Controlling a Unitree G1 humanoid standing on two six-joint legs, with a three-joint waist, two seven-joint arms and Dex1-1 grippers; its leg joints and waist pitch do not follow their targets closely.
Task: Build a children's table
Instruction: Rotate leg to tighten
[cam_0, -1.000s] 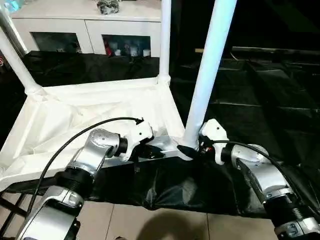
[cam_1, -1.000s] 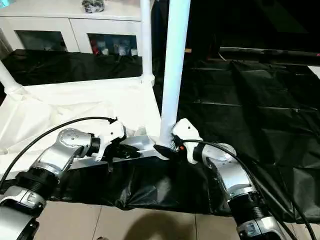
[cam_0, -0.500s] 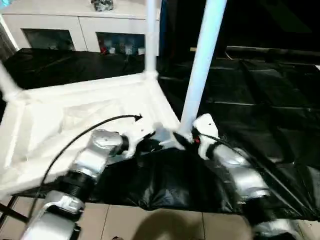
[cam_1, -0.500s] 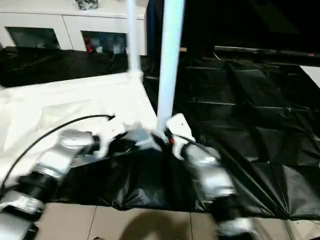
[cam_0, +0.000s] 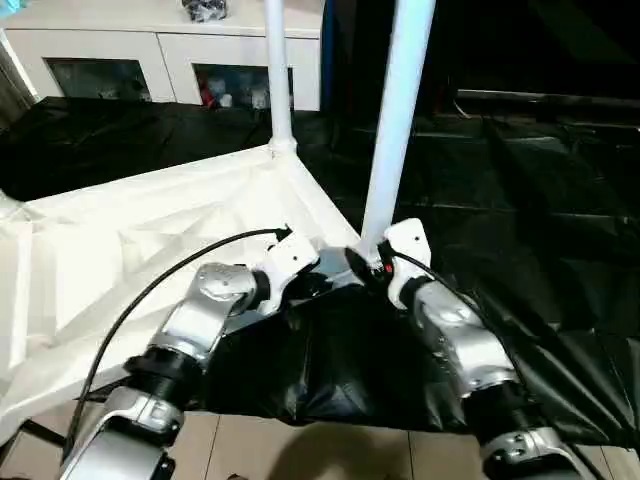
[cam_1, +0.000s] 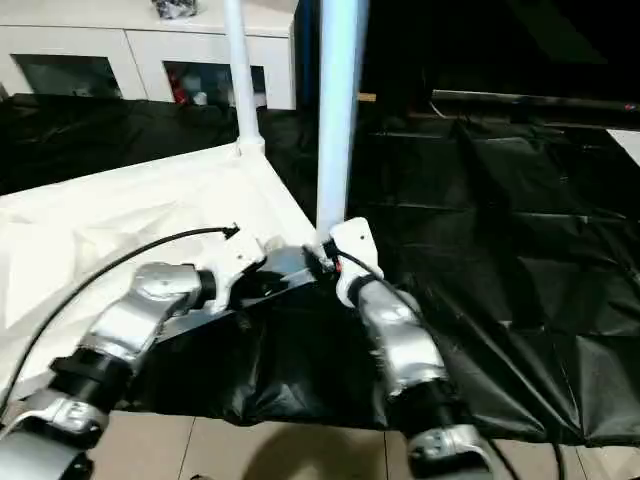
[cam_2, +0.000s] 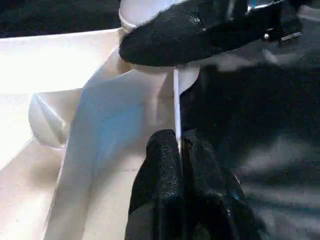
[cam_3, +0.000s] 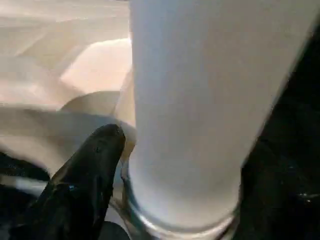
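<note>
The upturned table lies on black sheeting; left gripper pinches its thin edge, right gripper straddles the near leg (far finger hidden, grip unclear).

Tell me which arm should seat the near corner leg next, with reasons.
Right, probably. The right gripper already straddles the base of the near leg at its corner socket. The left gripper is shut on the tabletop's rim, steadying it.
</note>
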